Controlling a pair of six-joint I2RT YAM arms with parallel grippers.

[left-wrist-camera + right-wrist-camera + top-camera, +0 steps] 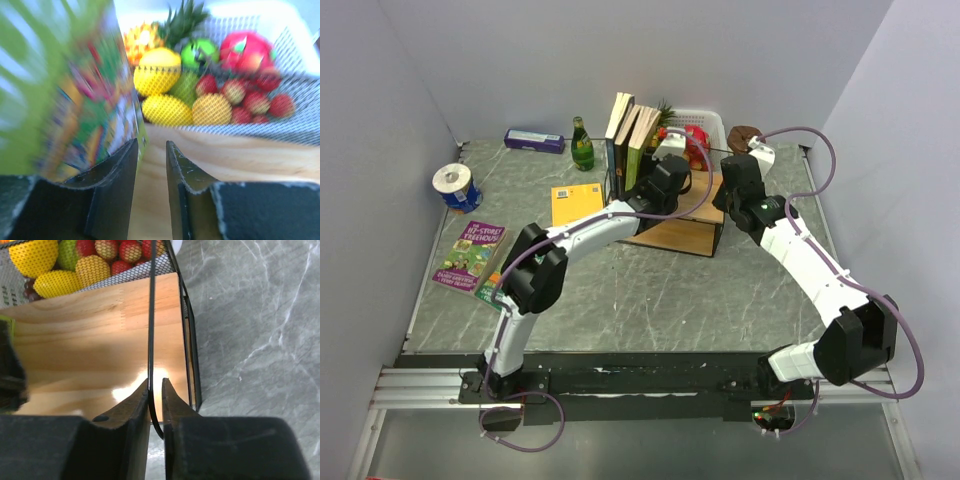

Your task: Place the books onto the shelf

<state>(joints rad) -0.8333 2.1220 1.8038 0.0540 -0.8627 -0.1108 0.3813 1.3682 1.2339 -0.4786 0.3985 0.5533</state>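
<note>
Several books [630,135] stand upright at the left end of the shelf [680,225]. My left gripper [660,170] is right beside them. In the left wrist view it [151,142] is open over the wooden board [240,155], with nothing between the fingers. A blurred green cartoon book [65,85] stands against the outside of the left finger. My right gripper [725,192] is at the shelf's right end. Its jaws [155,381] are narrowly open around the black frame wire [151,315], which touches the left finger. More books lie on the table: an orange one [578,203], a purple one [470,255] and a green one [490,290].
A white mesh fruit basket [705,125] full of fruit stands just behind the shelf. A green bottle [581,145], a blue box [534,141], a tape roll [453,185] and a brown object [745,135] stand along the back and left. Walls close in three sides.
</note>
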